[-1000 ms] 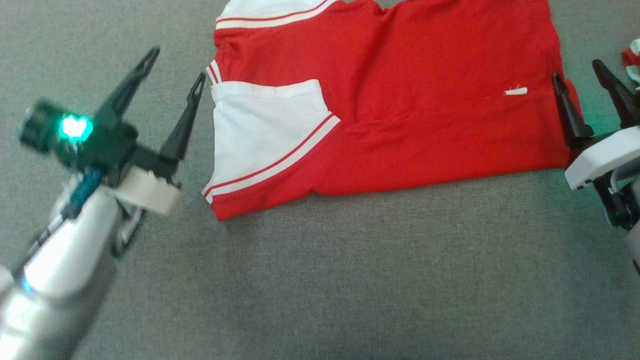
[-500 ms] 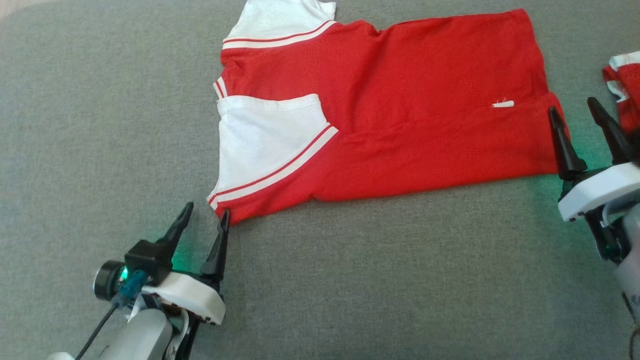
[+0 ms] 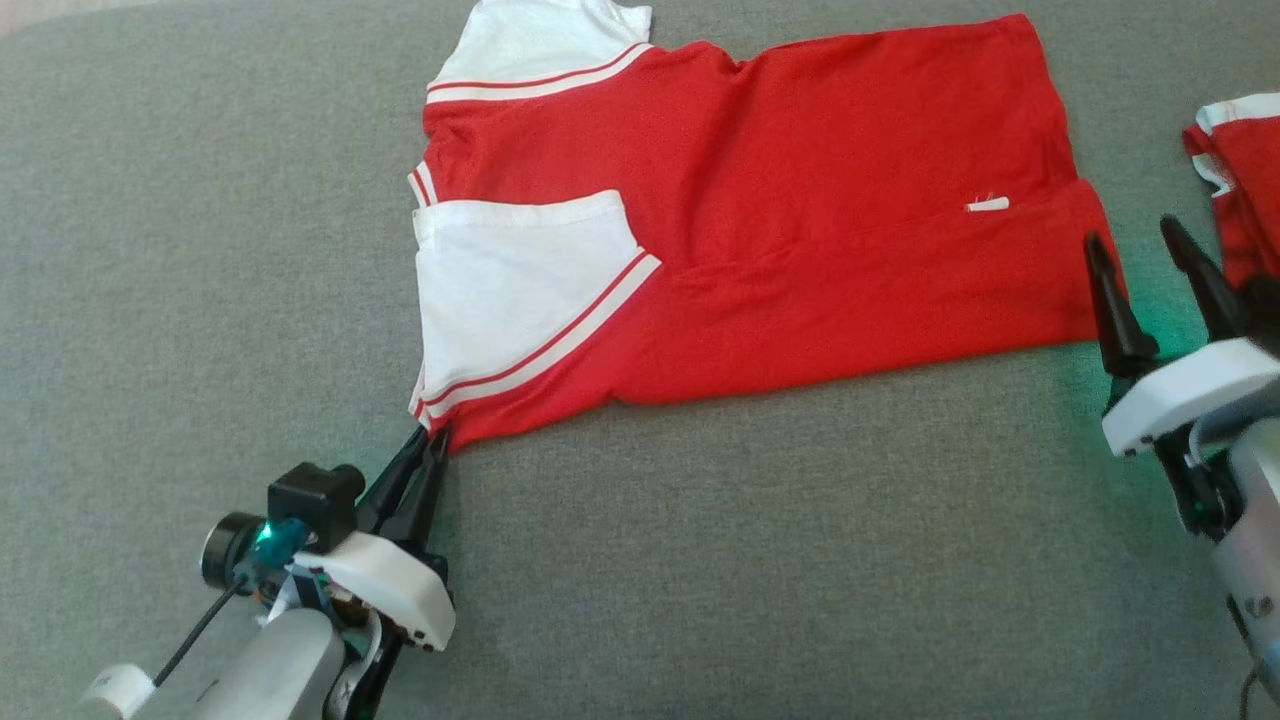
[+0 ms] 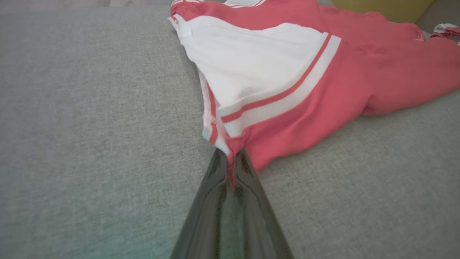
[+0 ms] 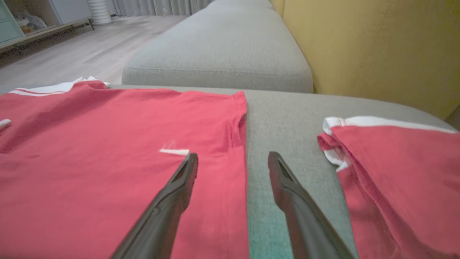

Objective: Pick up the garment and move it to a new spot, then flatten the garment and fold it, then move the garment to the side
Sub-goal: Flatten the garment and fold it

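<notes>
The garment is a red shirt with white sleeves and striped trim, lying partly folded on the grey cushion; it also lies across the upper right of the left wrist view and the left half of the right wrist view. My left gripper is shut on its near-left corner; the wrist view has red fabric pinched between the fingers. My right gripper stands open at the garment's right hem, one finger above the fabric, the other above bare cushion.
A second red and white garment lies at the right edge, close to my right gripper. The grey cushion stretches toward me. A yellow backrest, another cushion and wooden floor lie beyond.
My left gripper swung from beside the left sleeve down to the near-left corner and shut on it. The head camera shifted. The right gripper stayed open at the right hem.
</notes>
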